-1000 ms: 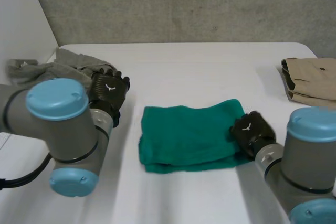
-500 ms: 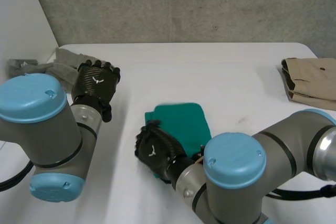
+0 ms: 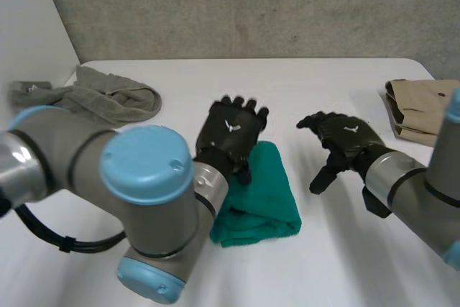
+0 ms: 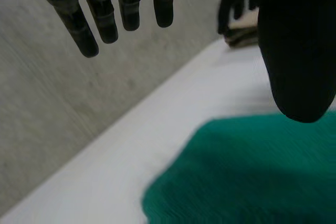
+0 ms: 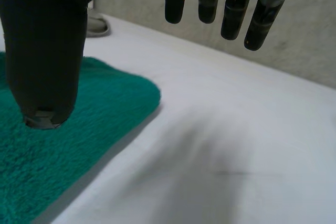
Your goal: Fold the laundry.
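A green towel (image 3: 264, 193) lies folded into a narrow rectangle in the middle of the white table (image 3: 316, 84). My left hand (image 3: 231, 131) is open over the towel's far left corner, fingers straight and pointing away from me. In the left wrist view its fingers (image 4: 101, 15) and thumb (image 4: 296, 51) spread above the towel (image 4: 252, 174), holding nothing. My right hand (image 3: 343, 137) is open above bare table, to the right of the towel. Its own view shows straight fingers (image 5: 231, 9) and the thumb (image 5: 44, 51) over the towel's edge (image 5: 58, 140).
A crumpled grey cloth (image 3: 108, 95) lies at the far left of the table, also seen as the grey cloth (image 5: 97, 24) beyond the towel. A folded beige garment (image 3: 425, 111) sits at the right edge. The beige garment (image 4: 242, 33) shows past my left thumb.
The right hand carried the towel's right edge over to the left, let it go, opened and swung back right. The left hand moved from the grey cloth to the towel.
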Controlling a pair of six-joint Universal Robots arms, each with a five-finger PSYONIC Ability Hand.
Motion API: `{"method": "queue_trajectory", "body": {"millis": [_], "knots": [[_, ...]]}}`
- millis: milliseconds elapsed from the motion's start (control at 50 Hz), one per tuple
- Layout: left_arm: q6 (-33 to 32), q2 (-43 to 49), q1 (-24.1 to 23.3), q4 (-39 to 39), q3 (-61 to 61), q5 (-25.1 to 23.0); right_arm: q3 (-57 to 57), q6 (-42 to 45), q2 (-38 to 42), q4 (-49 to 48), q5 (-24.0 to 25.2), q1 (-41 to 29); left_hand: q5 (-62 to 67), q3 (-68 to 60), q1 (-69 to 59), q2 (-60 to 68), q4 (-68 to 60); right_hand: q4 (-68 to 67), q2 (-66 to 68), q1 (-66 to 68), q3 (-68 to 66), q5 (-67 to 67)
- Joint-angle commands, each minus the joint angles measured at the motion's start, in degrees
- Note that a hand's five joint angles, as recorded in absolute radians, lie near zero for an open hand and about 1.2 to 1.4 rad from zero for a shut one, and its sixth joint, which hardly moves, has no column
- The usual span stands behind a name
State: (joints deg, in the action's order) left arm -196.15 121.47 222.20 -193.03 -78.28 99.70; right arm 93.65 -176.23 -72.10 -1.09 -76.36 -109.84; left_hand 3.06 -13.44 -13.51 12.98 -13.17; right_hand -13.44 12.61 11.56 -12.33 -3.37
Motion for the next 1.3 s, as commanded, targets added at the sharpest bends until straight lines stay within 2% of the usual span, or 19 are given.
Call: {"method": "queue_trajectory", "body": {"millis": [20, 180, 260, 380, 440, 540, 620, 680, 700, 780, 860, 1120, 1300], "knots": [[-1.3, 3.9, 0.2, 6.6, 0.6, 7.6, -5.8, -0.7, 7.6, 0.3, 0.0, -5.2, 1.5, -1.1, -1.1, 1.6, -1.4, 3.4, -2.6, -1.6, 2.3, 3.4], [-6.0, 5.4, 3.4, 8.3, -1.8, 8.6, -9.5, 1.1, 15.3, 1.0, -0.1, -8.9, 1.2, -0.8, -0.7, 1.3, -1.1, 3.4, -2.6, -1.6, 2.3, 3.4], [-6.3, 6.0, 3.6, 8.4, -2.5, 7.7, -10.9, 6.0, 18.4, 1.8, -1.0, -10.6, 1.2, -0.8, -0.7, 1.3, -1.1, 3.4, -2.6, -1.6, 2.3, 3.4], [-6.3, 5.8, 3.6, 8.5, -2.3, 5.5, -11.6, 15.9, 18.2, 2.4, -8.8, -11.1, 1.0, -0.6, -0.6, 1.1, -0.9, 3.4, -2.6, -1.6, 2.3, 3.4], [-6.3, 4.7, 3.6, 8.7, -2.1, 2.5, -11.0, 17.4, 16.2, 1.5, -11.6, -11.3, 1.0, -0.6, -0.6, 1.1, -0.9, 3.4, -2.6, -1.6, 2.3, 3.4], [-6.3, -1.9, 6.6, 8.8, -1.3, -2.1, -8.5, 17.1, 10.7, -1.2, -11.8, -11.9, 1.2, -0.8, -0.7, 1.3, -1.1, 3.4, -2.6, -1.6, 2.3, 3.4], [-6.1, -6.9, 9.4, 9.8, 0.2, -6.5, -2.7, 17.1, 5.2, -7.6, -11.6, -13.0, 1.4, -1.0, -0.9, 1.4, -1.3, 3.4, -2.6, -1.6, 2.3, 3.4], [-5.9, -9.7, 10.4, 12.8, 2.3, -12.1, 2.3, 17.0, 1.2, -11.5, -11.5, -14.6, 1.4, -1.0, -0.9, 1.4, -1.3, 3.4, -2.6, -1.6, 2.3, 3.4], [-5.8, -10.8, 10.9, 14.9, 3.6, -15.4, 3.1, 17.0, 0.9, -12.1, -11.5, -15.1, 1.2, -0.8, -0.7, 1.3, -1.1, 3.4, -2.6, -1.6, 2.3, 3.4], [-4.9, -12.3, 12.6, 20.2, 5.9, -21.2, 6.7, 17.1, 1.5, -13.5, -12.0, -19.1, 1.2, -0.8, -0.7, 1.3, -1.1, 3.4, -2.6, -1.6, 2.3, 3.4], [-3.7, -13.2, 13.5, 22.3, 6.9, -24.4, 8.2, 17.1, 5.3, -15.9, -13.1, -21.7, 0.9, -0.5, -0.4, 0.9, -0.8, 3.4, -2.6, -1.6, 2.3, 3.4], [-3.1, -13.0, 12.8, 22.3, 6.6, -24.5, 7.7, 17.4, 11.7, -23.6, -14.1, -22.1, 0.7, -0.3, -0.2, 0.8, -0.6, 3.4, -2.6, -1.6, 2.3, 3.4], [-1.2, -12.7, 12.9, 22.2, 6.4, -24.5, 4.9, 18.1, 15.6, -24.7, -14.3, -22.0, 0.7, -0.3, -0.2, 0.8, -0.6, 3.4, -2.6, -1.6, 2.3, 3.4]]}}
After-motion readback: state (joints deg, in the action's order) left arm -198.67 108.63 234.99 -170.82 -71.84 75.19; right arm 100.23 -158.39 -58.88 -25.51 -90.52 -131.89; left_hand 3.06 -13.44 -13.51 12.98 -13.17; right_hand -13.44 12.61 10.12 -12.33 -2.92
